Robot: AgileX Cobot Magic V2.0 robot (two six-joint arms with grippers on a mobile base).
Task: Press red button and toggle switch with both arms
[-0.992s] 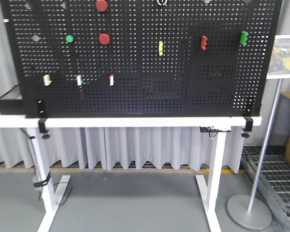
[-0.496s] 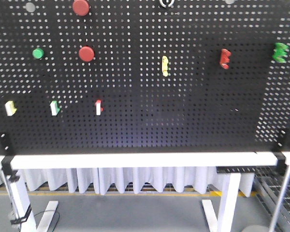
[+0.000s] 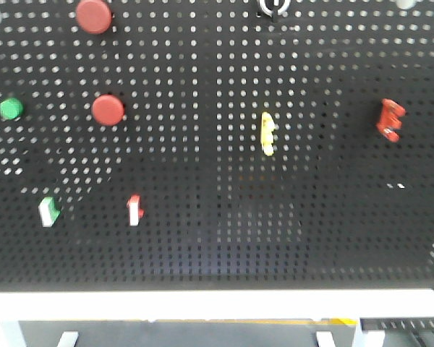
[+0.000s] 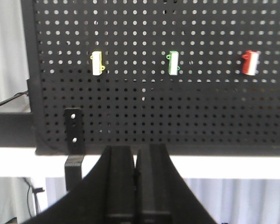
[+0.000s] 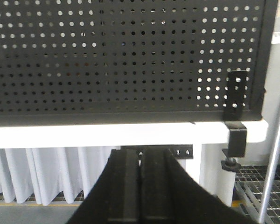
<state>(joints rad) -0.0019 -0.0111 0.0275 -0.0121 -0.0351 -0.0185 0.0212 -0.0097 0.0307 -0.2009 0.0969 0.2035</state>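
two round, matte red buttons point(image 3: 108, 110) on pegboard point(image 3: 217, 238).

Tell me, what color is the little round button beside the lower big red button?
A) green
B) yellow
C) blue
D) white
A: in the front view, the small round button just left of the lower red button is bright green.
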